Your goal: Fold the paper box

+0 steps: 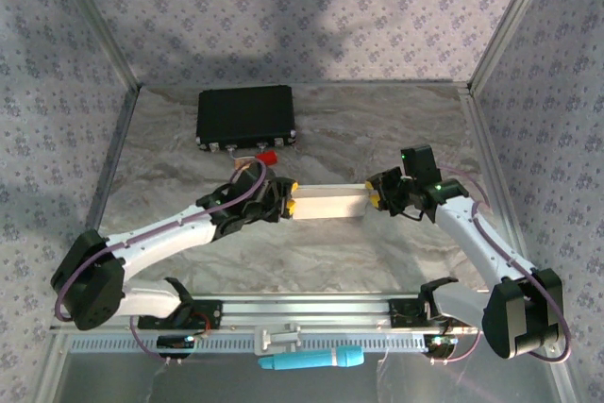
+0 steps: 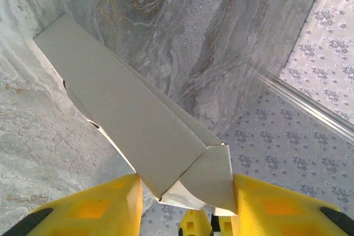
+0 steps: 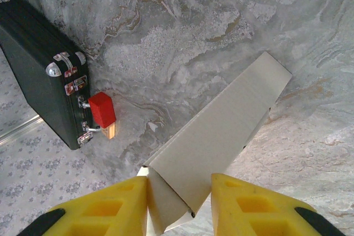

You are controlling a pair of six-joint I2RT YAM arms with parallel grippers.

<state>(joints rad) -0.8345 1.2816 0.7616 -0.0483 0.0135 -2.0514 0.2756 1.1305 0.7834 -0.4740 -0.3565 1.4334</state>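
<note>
Mid-table, the long white cardboard paper box (image 1: 327, 203) spans between the arms: the right gripper (image 1: 375, 195) is clamped on its three o'clock end, the left gripper (image 1: 291, 197) straddles the nine o'clock end, yellow fingers (image 2: 276, 205) against the loose end flap (image 2: 213, 178), though a true pinch I cannot tell. Best played with the right braced and the left squeezing squarely, so the flap tucks in uncrumpled.

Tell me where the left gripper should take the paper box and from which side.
Take the paper box by its left short end, approaching along its long axis, left gripper straddling the narrow width. It is long and slim, running left to right, and its loose end flap is there.
</note>
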